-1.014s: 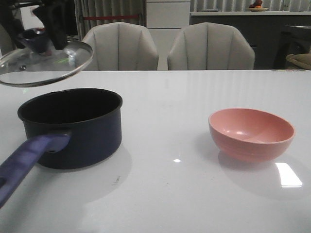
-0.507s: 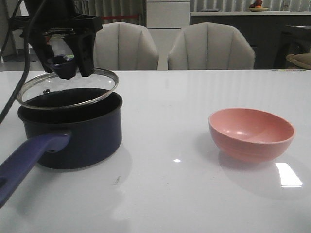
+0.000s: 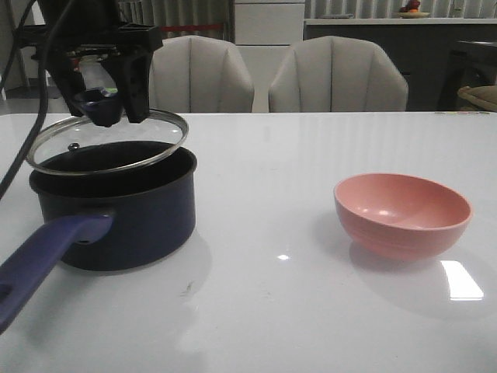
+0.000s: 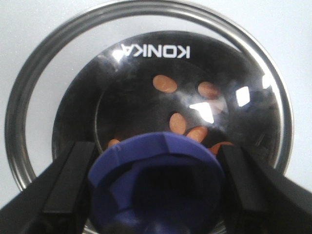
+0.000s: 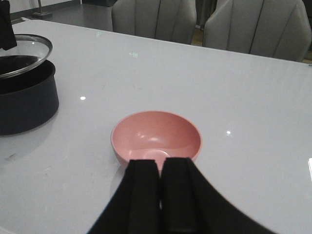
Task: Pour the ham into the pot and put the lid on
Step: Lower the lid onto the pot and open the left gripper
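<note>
Glass lid (image 3: 109, 141) tilted over pot (image 3: 116, 206) rim, left pincer (image 3: 103, 105) gripping knob

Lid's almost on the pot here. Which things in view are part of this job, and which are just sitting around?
Part of the job:
left gripper, holding the lid's knob
lid, tilted over the pot
pot
ham, slices in the pot
pink bowl, empty

Just about:
right gripper, shut, holding nothing
two chairs behind the table
</note>
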### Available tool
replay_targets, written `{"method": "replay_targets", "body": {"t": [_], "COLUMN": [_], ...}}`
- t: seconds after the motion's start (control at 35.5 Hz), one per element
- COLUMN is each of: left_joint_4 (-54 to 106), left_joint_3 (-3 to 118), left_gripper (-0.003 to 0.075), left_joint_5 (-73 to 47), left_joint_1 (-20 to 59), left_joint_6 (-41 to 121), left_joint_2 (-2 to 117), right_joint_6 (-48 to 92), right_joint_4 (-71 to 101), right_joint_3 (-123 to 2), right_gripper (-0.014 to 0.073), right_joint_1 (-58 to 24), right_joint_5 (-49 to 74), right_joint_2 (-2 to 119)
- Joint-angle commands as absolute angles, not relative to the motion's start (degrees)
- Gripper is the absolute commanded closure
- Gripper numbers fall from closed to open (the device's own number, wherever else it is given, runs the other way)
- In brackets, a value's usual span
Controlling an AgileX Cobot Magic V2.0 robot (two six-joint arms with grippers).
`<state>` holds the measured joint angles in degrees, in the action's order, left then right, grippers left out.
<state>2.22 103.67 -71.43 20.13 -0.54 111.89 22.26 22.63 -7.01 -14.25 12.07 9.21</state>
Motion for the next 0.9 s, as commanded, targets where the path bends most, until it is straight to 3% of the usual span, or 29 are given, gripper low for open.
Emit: {"method": "replay_targets", "body": {"t": [0.0,0.87], "left_joint_4": [3.1,3.2], "left_joint_3": [105.9,103.0], "left_gripper": [0.0388,0.0388], "left_joint_5": [-72.7,-72.7], "left_joint_1": [20.5,21.5], "left_joint_6": [-0.5,0.5], "left_joint_2": [108.6,108.6], "right_joint_6": [22.4,22.4], "right_joint_4": [23.1,23.1], "right_joint_3": [-8.5,-8.5], "right_gripper": [0.0447,0.0447], "right_joint_1": [-14.4,-14.4], "right_joint_5": [7.9,7.9], "right_joint_2": [9.7,9.7]}}
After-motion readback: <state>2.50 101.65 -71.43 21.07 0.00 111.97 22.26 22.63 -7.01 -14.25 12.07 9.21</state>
